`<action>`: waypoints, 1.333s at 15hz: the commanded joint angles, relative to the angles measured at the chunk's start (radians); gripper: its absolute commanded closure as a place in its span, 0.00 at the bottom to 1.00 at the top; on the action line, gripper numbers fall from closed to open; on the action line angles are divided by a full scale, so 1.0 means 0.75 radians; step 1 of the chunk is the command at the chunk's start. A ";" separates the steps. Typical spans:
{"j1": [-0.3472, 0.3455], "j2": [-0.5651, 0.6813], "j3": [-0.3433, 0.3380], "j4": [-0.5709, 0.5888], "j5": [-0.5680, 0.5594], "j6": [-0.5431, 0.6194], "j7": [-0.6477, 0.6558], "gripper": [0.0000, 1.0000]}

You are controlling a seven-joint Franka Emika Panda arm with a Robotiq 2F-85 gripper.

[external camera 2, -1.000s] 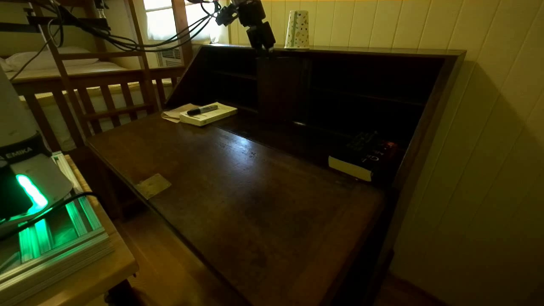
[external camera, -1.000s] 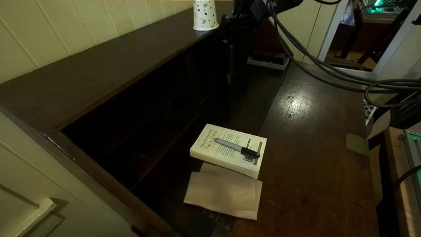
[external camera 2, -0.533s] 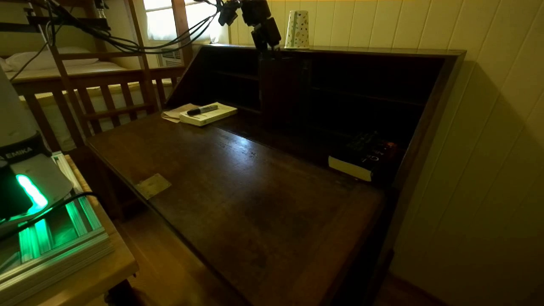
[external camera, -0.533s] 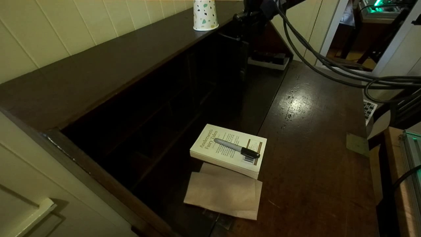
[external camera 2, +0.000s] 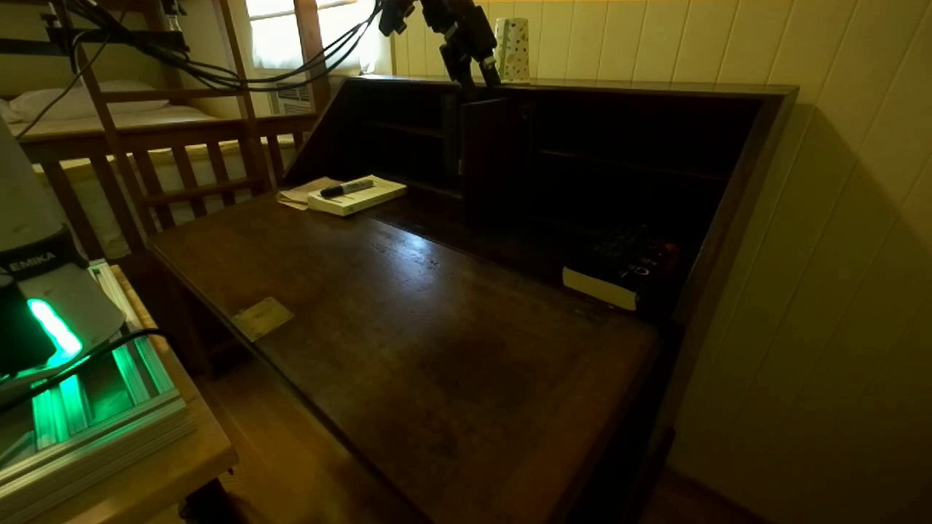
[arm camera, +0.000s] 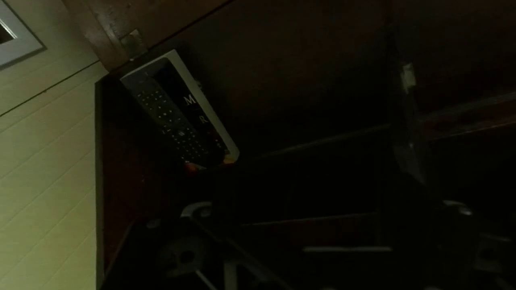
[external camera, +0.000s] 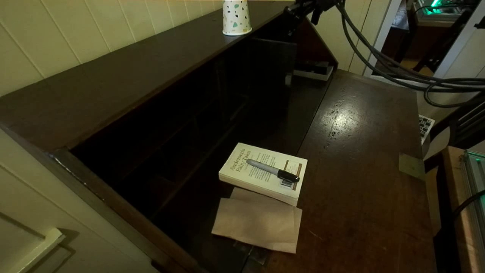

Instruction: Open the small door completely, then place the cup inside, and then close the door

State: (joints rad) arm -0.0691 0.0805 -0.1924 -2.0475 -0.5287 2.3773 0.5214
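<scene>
The small door [external camera: 273, 70] stands swung out from the middle of the desk's dark cubbies. Its panel [external camera 2: 486, 156] looks narrow in an exterior view. In the wrist view the door [arm camera: 412, 149] appears nearly edge-on, with a pale metal piece on its edge. My gripper [external camera 2: 479, 84] is at the door's top edge, fingers apart and nothing held; contact with the door cannot be made out. It shows as a dark shape [external camera: 291, 26] in an exterior view. The speckled white cup [external camera: 237, 18] rests rim down on the desk's top ledge, just behind the gripper [arm camera: 326, 207].
On the desk lie a white book [external camera: 263, 172] with a marker [external camera: 273, 170] on it and brown paper [external camera: 259, 223]. A dark book [external camera 2: 619, 269] sits at the far end, with a remote control [arm camera: 173, 117] on top. Black cables [external camera: 394, 74] hang from the arm. The top ledge [external camera: 132, 76] overhangs the cubbies.
The small door has swung further outward, its free edge shifting right in both exterior views. My gripper moved right with it, and its two fingers now show apart. The cup stayed put.
</scene>
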 commanded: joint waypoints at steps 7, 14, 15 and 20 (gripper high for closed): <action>-0.030 -0.048 0.007 -0.044 -0.056 -0.074 0.032 0.00; -0.031 -0.188 0.053 -0.100 0.123 -0.072 -0.130 0.00; -0.032 -0.205 0.062 -0.107 0.154 -0.070 -0.160 0.00; -0.040 -0.205 0.084 -0.169 0.310 0.005 -0.216 0.00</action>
State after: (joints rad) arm -0.0868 -0.0564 -0.1421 -2.1184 -0.3685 2.3378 0.3974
